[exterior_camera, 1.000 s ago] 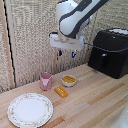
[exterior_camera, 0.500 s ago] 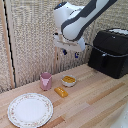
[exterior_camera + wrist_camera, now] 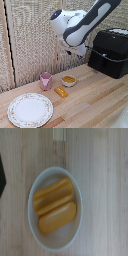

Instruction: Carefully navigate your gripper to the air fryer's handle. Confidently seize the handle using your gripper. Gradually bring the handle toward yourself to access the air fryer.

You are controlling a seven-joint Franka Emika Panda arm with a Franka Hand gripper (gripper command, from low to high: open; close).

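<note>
**Approach phase only: handle not reached, drawer shut**

Going by the exterior view's left to right. A floral-rimmed plate (image 3: 29,109) sat at the near left of the wooden worktop (image 3: 95,102). Next came a pink cup (image 3: 45,80), upright. Just right of it, a small yellow block (image 3: 61,92) lay on the wood, and behind that a white bowl (image 3: 69,80) holding yellow pieces. The wrist view looked straight down on this bowl (image 3: 54,208), with two or three yellow oblong pieces (image 3: 56,210) inside, so the arm's wrist was above the bowl, not at the appliance.

The end effector (image 3: 80,51) hung in the air below the white arm (image 3: 82,22), above and slightly right of the bowl, touching nothing. The fingers were apart. A dark fingertip showed at the left edge of the wrist view.

The air fryer (image 3: 111,52) stood at the far right on the worktop, against the woven backdrop. Its front drawer looked flush, so judged closed. The handle (image 3: 104,56) protruded from the front panel, facing the arm, well apart from the end effector.

Progress, judged: nothing completed. Navigation was underway at best. Left: cross the gap to the right, line up with the handle, clamp it, pull the drawer out.
</note>
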